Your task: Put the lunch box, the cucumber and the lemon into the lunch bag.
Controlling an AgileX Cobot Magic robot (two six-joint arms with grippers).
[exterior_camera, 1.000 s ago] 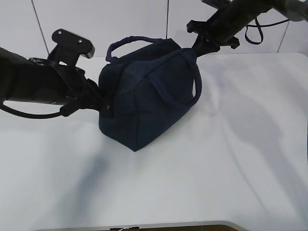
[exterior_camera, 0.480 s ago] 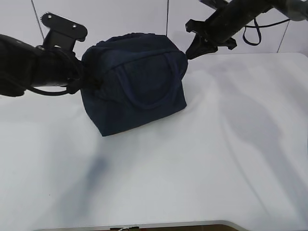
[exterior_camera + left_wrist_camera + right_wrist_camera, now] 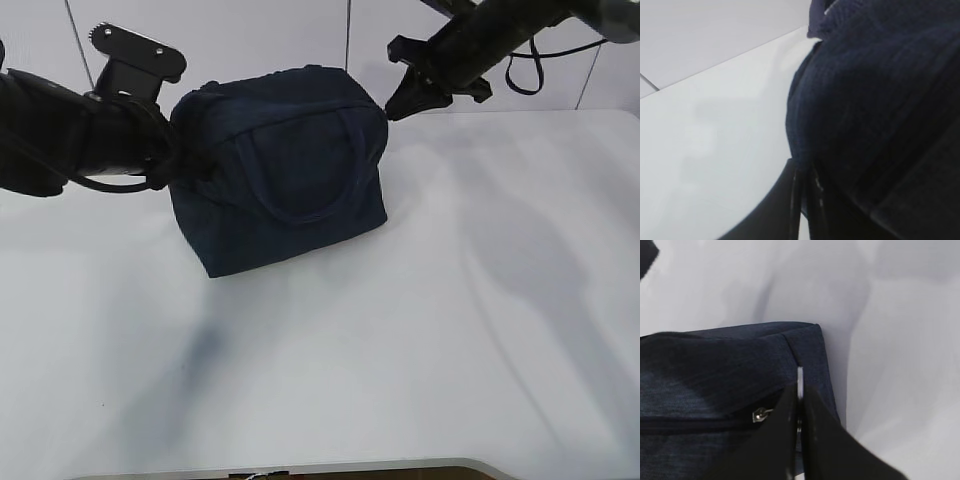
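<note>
Now both pinching: left gripper (image 3: 807, 200) on lunch bag (image 3: 280, 170) middle-left, right gripper (image 3: 799, 405) on its ring pull (image 3: 800, 382)

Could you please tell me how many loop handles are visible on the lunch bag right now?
1. One loop handle lies flat against the lunch bag's camera-facing side. A second handle may be hidden on the far side or folded along the top; these views do not show it.

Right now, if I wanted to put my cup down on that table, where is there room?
The table is bare in front of and right of the lunch bag. It is crowded beside the bag's left end, at the left tool, and at its back right corner, near the right tool.
</note>
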